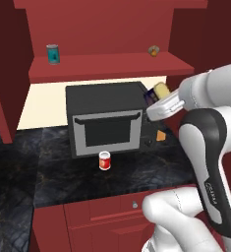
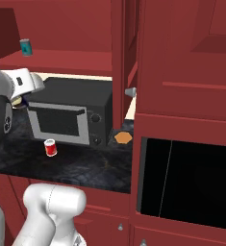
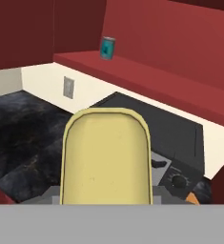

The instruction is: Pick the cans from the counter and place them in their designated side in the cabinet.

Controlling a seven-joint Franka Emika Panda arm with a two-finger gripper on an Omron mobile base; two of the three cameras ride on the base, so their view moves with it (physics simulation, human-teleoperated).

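A navy-blue can with a yellow top (image 1: 161, 89) hangs in the air by the microwave's upper right corner, and my gripper (image 1: 155, 96) is shut on it. In the hand view its yellow top (image 3: 105, 159) fills the foreground and my fingertips show on both sides of its lower edge. A red can with a white label band (image 1: 104, 161) (image 2: 50, 147) stands upright on the black counter (image 1: 58, 177) in front of the microwave door. Above, the dark red cabinet (image 1: 107, 67) is open, with one long shelf (image 3: 147, 76).
A black-and-grey microwave (image 1: 106, 124) (image 2: 69, 115) stands on the counter under the shelf. A teal can (image 1: 52, 54) (image 3: 107, 48) stands on the shelf's left part, a small tan-orange object (image 1: 154, 50) on its right. An orange piece (image 2: 123, 138) lies right of the microwave.
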